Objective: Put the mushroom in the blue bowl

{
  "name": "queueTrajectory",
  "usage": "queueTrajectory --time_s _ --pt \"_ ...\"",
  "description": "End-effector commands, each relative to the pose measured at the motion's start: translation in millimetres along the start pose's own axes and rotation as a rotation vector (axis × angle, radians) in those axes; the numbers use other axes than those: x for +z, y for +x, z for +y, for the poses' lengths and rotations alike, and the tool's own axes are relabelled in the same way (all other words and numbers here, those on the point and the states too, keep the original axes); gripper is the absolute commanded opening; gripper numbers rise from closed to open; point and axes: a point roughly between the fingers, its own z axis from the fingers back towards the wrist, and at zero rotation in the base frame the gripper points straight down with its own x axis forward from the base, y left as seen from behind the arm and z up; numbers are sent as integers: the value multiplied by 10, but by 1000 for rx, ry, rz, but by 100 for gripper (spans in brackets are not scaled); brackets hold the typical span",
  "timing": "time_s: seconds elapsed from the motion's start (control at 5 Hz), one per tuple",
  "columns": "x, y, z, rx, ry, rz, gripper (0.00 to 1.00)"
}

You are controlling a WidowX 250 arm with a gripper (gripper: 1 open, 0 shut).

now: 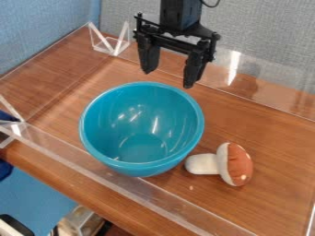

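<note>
We judge the small toy mushroom with orange-brown cap and cream stem (pixel 226 163), lying on its side on the wooden desk (pixel 264 129) at four o'clock of the glossy turquoise-blue plastic bowl (pixel 142 128), light, soft and plush, best pinched across its thick stem by our black fingers (pixel 171 73), which hang wide open and empty above the bowl's far rim.

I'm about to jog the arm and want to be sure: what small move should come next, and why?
Probably swing the tool toward the near right, over the mushroom. Its jaws stand open and empty, hanging behind the blue bowl, while the mushroom lies on its side on the table just right of the bowl, not yet grasped. It seems to sit close against the bowl's wall, so approach carefully.
</note>
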Motion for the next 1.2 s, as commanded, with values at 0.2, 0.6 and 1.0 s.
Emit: queueTrajectory --time_s 0.2,0.6,1.0 --pt "-178 18 -397 41 10 4 100" --pt "-334 7 -1011 -49 46 -11 100" --pt "-609 -177 -1372 -187 89 -15 100"
